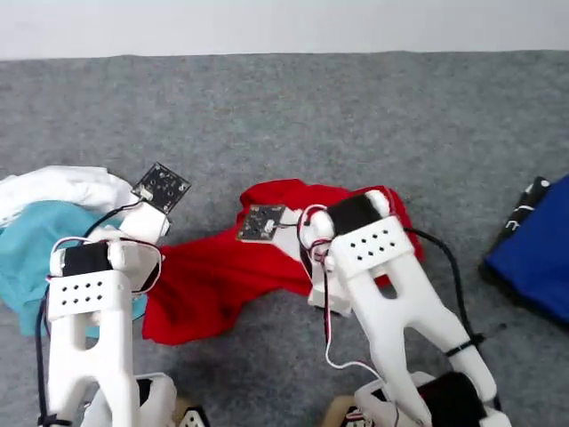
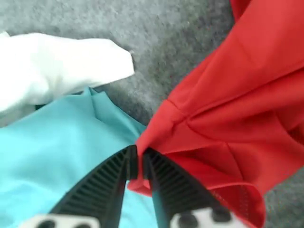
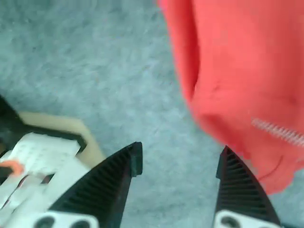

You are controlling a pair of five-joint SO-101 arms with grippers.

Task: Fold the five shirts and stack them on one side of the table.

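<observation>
- Left gripper was closed on a corner of the red shirt. The pinch sat at the very fingertips, with little cloth between the pads.
- The rest of the red shirt trailed away from that gripper toward the right one, bunched and creased.
- Right gripper was open, jaws wide apart, holding nothing. Red cloth lay just beside one finger, with bare table between the jaws.
- Step in hand, as I judged it: spreading the red shirt flat ahead of folding.
- To do it well, the right gripper likely needed a matching corner or hem, pinched deep, before any pull.
- Both grippers should then draw apart evenly and low, so the cloth flattens rather than lifts.
- The left grip looked shallow; a hard tug could slip it.
- Teal shirt lay right under the left gripper, beneath the red corner, and could get dragged along with the red.
- White shirt lay just beyond the teal, overlapping it.
- Blue shirt lay well apart from the right gripper, on the side away from the left arm.
- Containers: none to log; the shirts lay straight on the table.
</observation>
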